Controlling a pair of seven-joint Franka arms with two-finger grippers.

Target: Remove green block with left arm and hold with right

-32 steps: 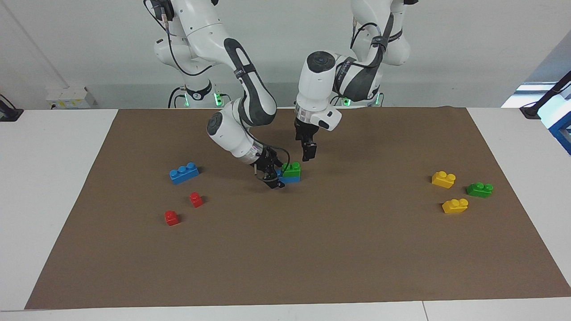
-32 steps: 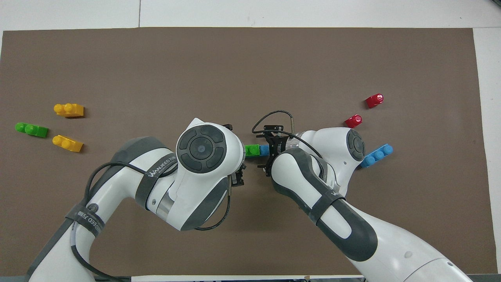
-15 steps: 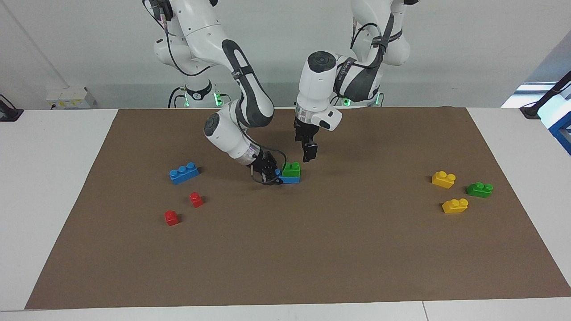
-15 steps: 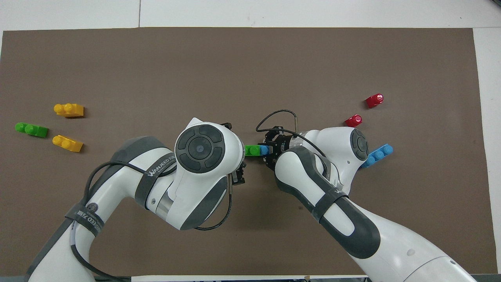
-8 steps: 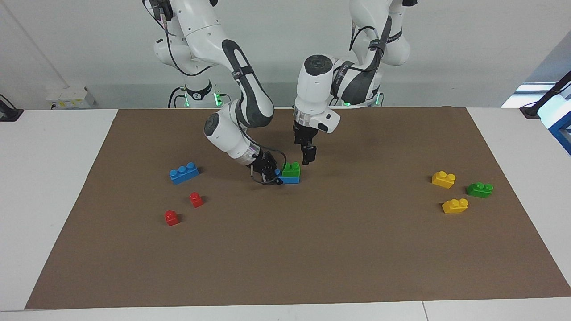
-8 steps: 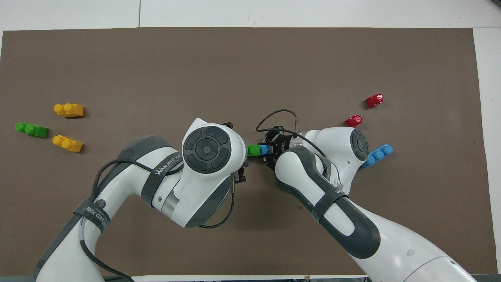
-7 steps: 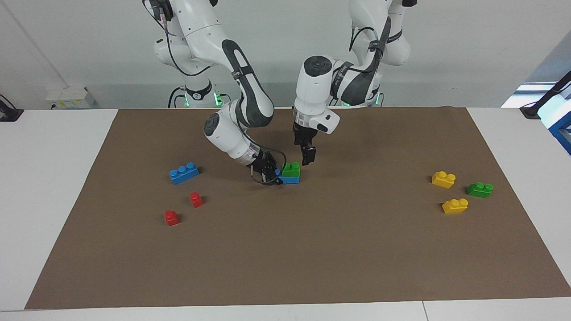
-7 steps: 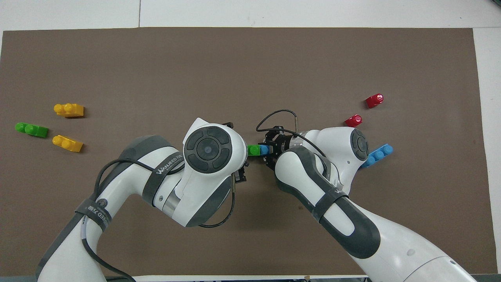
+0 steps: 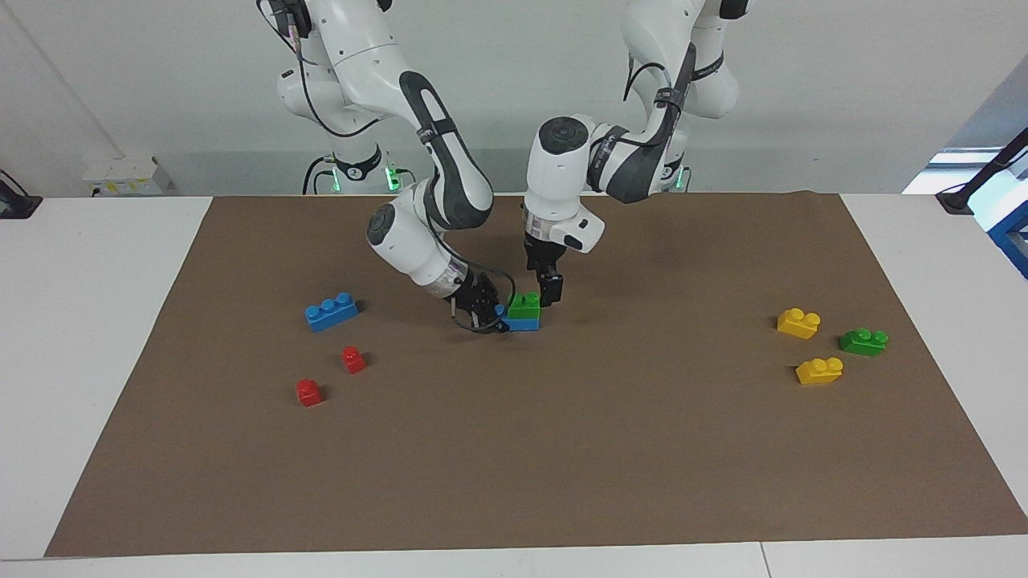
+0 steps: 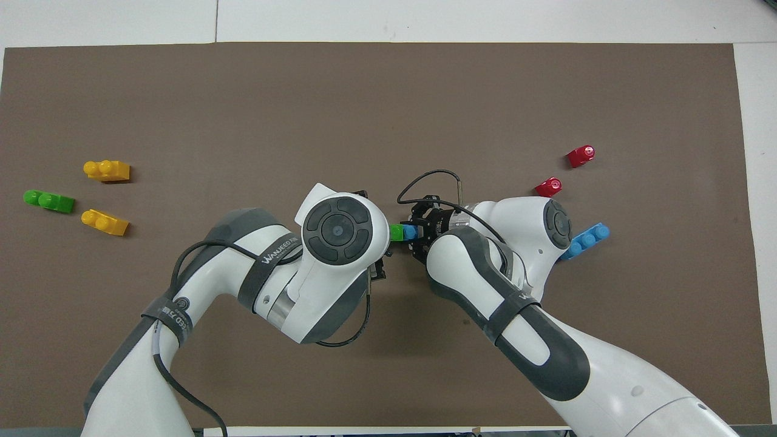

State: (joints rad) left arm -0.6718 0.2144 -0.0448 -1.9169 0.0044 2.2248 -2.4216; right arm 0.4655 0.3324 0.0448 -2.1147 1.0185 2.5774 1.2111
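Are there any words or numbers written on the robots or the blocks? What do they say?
"WANJEED" followed by characters too small to read: on the grey band of the left arm, overhead view.
A round logo with small lettering on the same arm's lower band: too blurred to read.
Nothing readable on the toy bricks.

The green block (image 9: pixel 525 305), small, bright, two-studded, sits upright atop a blue brick (image 9: pixel 524 323), between the right gripper (image 9: pixel 487 316) and the left gripper (image 9: pixel 549 295), just beside each.
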